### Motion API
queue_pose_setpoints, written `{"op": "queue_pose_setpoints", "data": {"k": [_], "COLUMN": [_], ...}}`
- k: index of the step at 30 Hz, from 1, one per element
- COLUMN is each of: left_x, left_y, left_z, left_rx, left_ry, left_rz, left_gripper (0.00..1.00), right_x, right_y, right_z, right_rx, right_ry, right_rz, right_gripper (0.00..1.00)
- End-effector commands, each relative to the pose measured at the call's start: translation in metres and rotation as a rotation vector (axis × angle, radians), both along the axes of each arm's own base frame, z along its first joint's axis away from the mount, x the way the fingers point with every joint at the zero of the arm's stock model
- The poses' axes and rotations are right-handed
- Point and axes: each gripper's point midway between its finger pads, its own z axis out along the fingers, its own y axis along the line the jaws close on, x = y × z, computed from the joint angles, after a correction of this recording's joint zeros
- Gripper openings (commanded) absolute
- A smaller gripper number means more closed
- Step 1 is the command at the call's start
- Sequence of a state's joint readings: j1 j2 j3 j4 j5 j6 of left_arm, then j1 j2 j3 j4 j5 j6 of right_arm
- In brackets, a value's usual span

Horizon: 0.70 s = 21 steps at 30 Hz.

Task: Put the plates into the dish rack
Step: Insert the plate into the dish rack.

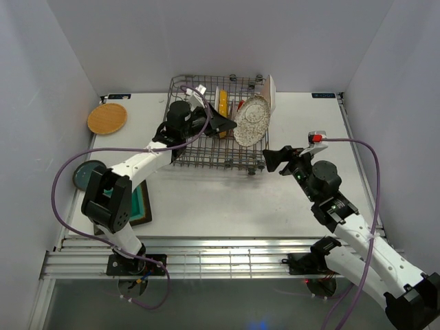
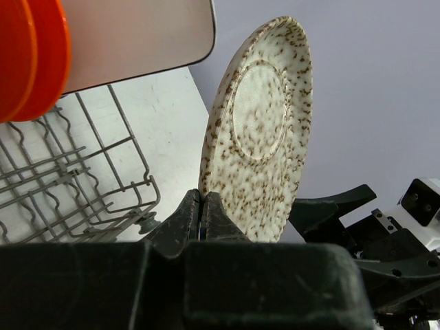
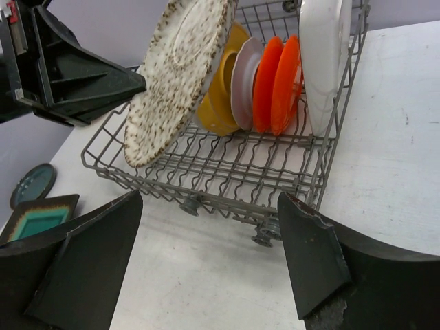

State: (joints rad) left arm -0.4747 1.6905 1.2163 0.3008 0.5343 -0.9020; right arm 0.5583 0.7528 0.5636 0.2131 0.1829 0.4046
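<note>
The right gripper [image 1: 273, 159] hovers just in front of the dish rack [image 1: 206, 155], jaws wide open and empty. The left gripper [image 2: 202, 206] has its jaws pinched shut on the rim of a tilted speckled plate [image 3: 179, 75] over the rack's near side. A yellow plate [image 3: 218, 104], grey plate [image 3: 243, 74], orange plates [image 3: 276, 82] and white plate [image 3: 323, 62] stand upright farther back in the rack.

The dish rack [image 1: 220, 155] sat at the far middle of the counter [image 1: 213, 203]. A row of plates [image 3: 265, 79] stood on edge in its right half. The left tool [image 1: 232, 127] clasped a tilted plate [image 1: 251, 121] above the rack's near right part. The right tool [image 1: 276, 159] hung just before the rack's near right corner. On the counter's left, apart from the rack, lay a far plate [image 1: 107, 118], a middle plate [image 1: 84, 175] and a near plate [image 1: 143, 204], the last partly under the left arm.
</note>
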Motion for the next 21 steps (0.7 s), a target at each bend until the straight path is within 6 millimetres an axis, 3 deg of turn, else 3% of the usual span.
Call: {"op": "queue_pose_setpoints", "data": {"k": [1,9,14,21], "left_x": [-0.018,-0.034,-0.049,-0.062], "left_y": [-0.007,-0.025,-0.039,-0.052], "left_z": [0.051,0.046,0.045,0.043], "left_rx": [-0.079,-0.075,-0.076,-0.075], "left_ry": [-0.145,-0.146,-0.144,-0.144], "left_rz": [-0.031,-0.077,-0.117,-0.160], "left_gripper": [0.00,0.00,0.00,0.00], "right_x": [-0.001,-0.005,0.000,0.002], "right_y": [-0.015,-0.015,-0.029,-0.031], "right_z": [0.025,0.031,0.029,0.025], "right_rx": [0.072,0.118,0.155,0.181], "right_ry": [-0.078,-0.080,-0.063,-0.040], "right_rz": [-0.068,-0.035,-0.049,-0.004], "right_gripper": [0.85,0.84,0.82,0.78]}}
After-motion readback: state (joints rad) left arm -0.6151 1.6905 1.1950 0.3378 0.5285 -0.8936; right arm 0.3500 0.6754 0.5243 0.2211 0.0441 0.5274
